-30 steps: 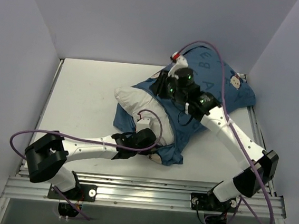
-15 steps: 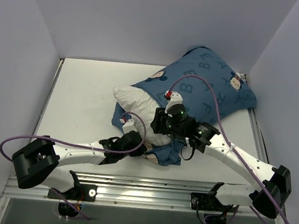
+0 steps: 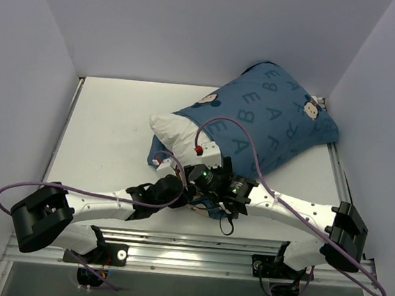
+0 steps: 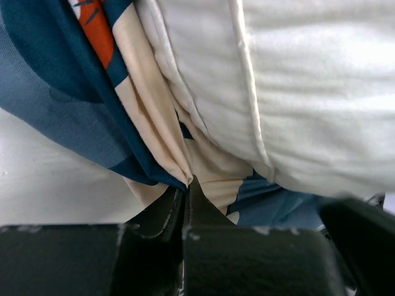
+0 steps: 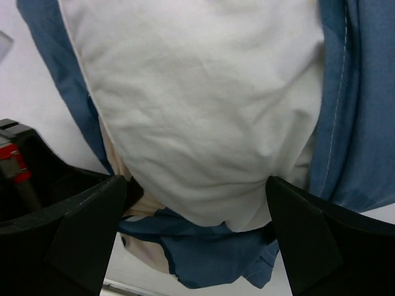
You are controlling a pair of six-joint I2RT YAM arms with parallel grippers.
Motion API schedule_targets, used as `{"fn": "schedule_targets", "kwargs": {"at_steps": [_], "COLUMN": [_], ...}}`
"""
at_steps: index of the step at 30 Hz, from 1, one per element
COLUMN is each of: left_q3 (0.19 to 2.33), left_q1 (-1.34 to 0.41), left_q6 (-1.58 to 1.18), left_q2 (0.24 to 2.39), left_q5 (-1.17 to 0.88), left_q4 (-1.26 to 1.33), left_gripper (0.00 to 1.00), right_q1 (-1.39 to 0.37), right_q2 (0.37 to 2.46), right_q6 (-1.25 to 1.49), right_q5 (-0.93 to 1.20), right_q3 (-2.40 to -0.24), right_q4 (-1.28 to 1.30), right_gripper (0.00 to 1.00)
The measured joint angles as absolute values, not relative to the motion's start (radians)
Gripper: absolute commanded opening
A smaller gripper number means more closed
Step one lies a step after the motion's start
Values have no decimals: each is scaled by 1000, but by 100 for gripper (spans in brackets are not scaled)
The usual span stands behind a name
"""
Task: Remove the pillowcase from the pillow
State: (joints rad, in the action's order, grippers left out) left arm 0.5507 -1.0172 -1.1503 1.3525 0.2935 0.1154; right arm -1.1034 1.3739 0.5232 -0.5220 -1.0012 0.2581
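Note:
The blue letter-printed pillowcase [image 3: 270, 120] lies at the back right, and the white pillow [image 3: 175, 128] sticks out of its open near-left end. In the left wrist view my left gripper [image 4: 186, 185] is shut on a fold of the pillowcase [image 4: 55, 105] hem, just under the pillow [image 4: 308, 92]. My right gripper [image 5: 197, 231] is open, with its fingers [image 5: 92, 228] on either side of the bare pillow [image 5: 197, 105] end. The pillowcase [image 5: 349, 92] runs along both sides. From above, both grippers meet at the near end, the left gripper [image 3: 177, 188] beside the right gripper [image 3: 202, 176].
White walls close in the table [image 3: 108, 132] at the back and on both sides. A metal rail [image 3: 187, 259] runs along the near edge. Purple cables loop over both arms.
My right gripper came from the back of the pillowcase to the near end and opened wide around the bare pillow end. The left gripper stayed shut on the hem, shifting slightly nearer.

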Motion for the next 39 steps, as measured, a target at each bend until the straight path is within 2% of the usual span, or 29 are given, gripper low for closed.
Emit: {"fn": "schedule_targets", "kwargs": {"at_steps": [10, 13, 15, 16, 18, 19, 29, 39], "left_q3": [516, 514, 511, 508, 499, 496, 503, 657], "left_q1": [-1010, -1007, -1005, -1003, -1000, -999, -986, -1029], "left_q6": [-1176, -1176, -1178, -1181, -1187, -1190, -1173, -1065], "left_q2": [1316, 1316, 1316, 1314, 1309, 1304, 1287, 1226], "left_q5": [294, 294, 294, 294, 296, 302, 342, 466], "left_q4": [132, 131, 132, 132, 132, 132, 142, 93], "left_gripper": [2, 2, 2, 2, 2, 2, 2, 2], "right_q1": [-1106, -1090, -1070, -1058, -1035, -1024, -904, -823], "right_q2": [1520, 1585, 1620, 1635, 1647, 1648, 1623, 1657], "right_q6": [517, 518, 515, 513, 507, 502, 474, 538], "right_q5": [-632, -653, -657, -657, -652, -643, -356, -108], "right_q3": [-960, -957, -957, -957, -957, -957, -1025, -1172], "right_q4": [184, 143, 115, 98, 75, 65, 39, 14], "right_gripper": [96, 88, 60, 35, 9, 0, 0, 0]}}
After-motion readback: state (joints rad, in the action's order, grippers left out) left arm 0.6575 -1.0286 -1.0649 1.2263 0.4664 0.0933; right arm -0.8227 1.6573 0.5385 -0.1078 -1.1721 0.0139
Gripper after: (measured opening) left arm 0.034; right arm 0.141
